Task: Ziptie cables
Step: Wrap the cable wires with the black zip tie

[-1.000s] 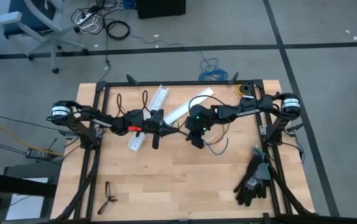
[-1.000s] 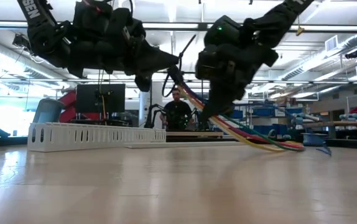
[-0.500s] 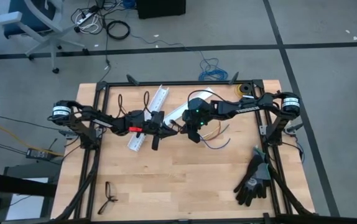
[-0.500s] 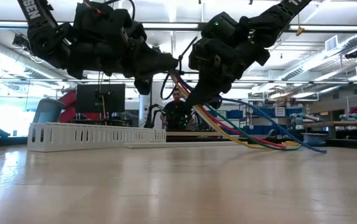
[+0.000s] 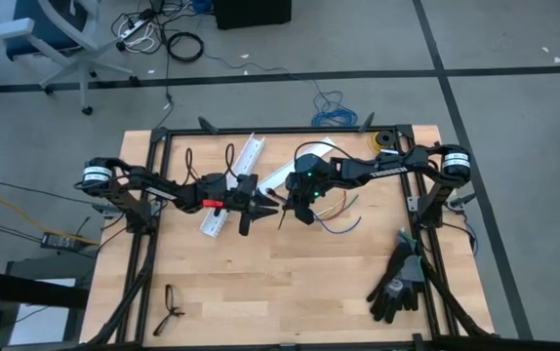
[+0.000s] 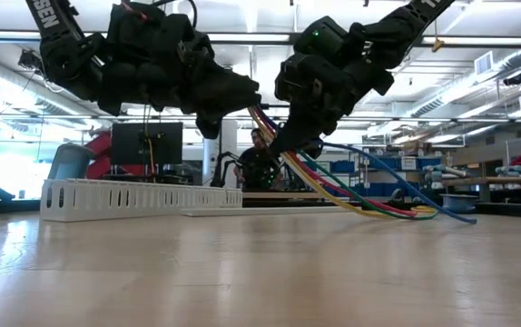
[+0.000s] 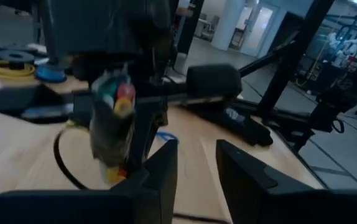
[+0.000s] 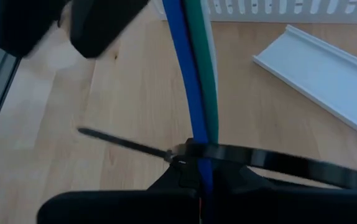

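This is a robotics lab or industrial workshop. In the high view a light wooden table (image 5: 260, 283) in a black metal frame stands on a grey concrete floor (image 5: 514, 117) marked with dark lines, with loose black cords (image 5: 184, 46) and a white office chair (image 5: 51, 39) at the upper left. The low view shows a large hall behind: ceiling pipes and ducts (image 6: 515, 77), a dark monitor (image 6: 146, 143), a seated person (image 6: 259, 163) at centre, and blue storage bins (image 6: 383, 163) on the right.
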Robot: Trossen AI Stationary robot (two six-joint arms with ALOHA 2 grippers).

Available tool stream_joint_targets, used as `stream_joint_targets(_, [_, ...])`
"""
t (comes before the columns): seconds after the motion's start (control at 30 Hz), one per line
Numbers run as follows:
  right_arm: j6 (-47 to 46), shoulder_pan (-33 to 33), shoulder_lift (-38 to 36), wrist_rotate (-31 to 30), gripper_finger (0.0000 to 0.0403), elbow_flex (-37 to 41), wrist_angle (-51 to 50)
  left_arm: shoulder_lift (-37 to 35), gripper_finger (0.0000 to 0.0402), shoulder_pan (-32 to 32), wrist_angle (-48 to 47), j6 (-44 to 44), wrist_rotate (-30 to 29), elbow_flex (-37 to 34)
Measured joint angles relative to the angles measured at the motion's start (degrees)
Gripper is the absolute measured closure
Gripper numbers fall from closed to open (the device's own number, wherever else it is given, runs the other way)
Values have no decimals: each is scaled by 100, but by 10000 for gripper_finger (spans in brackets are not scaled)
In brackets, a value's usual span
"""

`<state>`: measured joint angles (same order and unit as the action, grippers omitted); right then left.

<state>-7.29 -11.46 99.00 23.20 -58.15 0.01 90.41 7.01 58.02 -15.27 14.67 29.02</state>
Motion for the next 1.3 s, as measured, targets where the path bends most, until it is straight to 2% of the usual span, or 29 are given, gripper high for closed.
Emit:
stream_joint_targets(0.17, [-2, 2, 0, 2, 401, 0, -100, -135, 284, 0, 717, 31, 165, 0])
stream_joint_targets(0.33, [-2, 17, 0, 2, 401, 2, -160, -425, 292, 0, 787, 287, 102, -39])
stream_joint_targets(0.57, [35, 20, 0, 2, 401, 2, -200, -778, 306, 2, 555, 428, -970, -651])
stream_joint_targets(0.7, [79, 20, 4, 2, 401, 13, -255, -713, 309, 0, 541, 208, -1320, -886])
stream_joint_targets(1.13, [153, 87, 4, -9, 401, 9, -190, -548, 309, 28, 660, 302, -1488, -876])
stream_joint_targets(1.3, [191, 87, 4, -45, 401, 9, -124, -546, 289, 0, 692, 267, -1345, -857])
